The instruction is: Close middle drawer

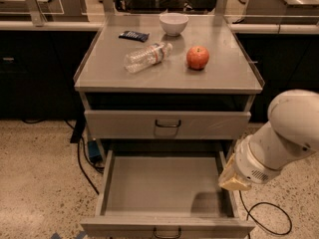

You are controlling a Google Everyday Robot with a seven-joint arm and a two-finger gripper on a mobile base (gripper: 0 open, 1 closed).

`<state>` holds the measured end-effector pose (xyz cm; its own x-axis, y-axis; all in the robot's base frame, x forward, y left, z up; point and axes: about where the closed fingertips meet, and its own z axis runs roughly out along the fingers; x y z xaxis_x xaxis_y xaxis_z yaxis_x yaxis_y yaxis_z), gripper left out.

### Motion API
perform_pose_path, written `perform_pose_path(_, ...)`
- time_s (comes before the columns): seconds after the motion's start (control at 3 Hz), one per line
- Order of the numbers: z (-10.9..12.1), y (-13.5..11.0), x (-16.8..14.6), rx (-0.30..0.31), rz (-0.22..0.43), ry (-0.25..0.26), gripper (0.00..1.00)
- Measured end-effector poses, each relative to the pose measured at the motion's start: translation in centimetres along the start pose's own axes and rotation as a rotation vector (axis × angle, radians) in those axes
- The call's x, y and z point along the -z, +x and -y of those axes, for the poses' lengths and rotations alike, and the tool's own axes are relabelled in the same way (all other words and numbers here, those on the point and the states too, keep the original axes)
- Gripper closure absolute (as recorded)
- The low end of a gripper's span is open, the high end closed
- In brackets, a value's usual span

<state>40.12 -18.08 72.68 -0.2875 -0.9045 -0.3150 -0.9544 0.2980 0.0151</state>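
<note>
The middle drawer [159, 185] is pulled far out of the grey cabinet and is empty. Its low front panel with a small dark handle [167, 231] lies at the bottom edge of the camera view. My gripper [233, 179], a cream-coloured end on the white arm [284, 138], hangs at the drawer's right side wall, about halfway along it. Most of the gripper is tucked under the arm's wrist. I cannot tell whether it touches the drawer wall.
The taller top drawer [167, 124] is closed above. On the cabinet top lie a plastic bottle [147, 56], a red apple [198, 58], a white bowl [174, 23] and a dark packet [133, 35]. Black cables trail on the floor at left [82, 163] and right [271, 218].
</note>
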Motion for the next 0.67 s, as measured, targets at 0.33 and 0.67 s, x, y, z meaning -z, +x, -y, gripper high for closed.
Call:
perform_pose_path(0.33,0.8,1.2,-3.7,0.004,-0.017,-0.002,0.96)
perform_pose_path(0.67,1.5,3.7,-7.5,-0.108,0.042,-0.016,1.0)
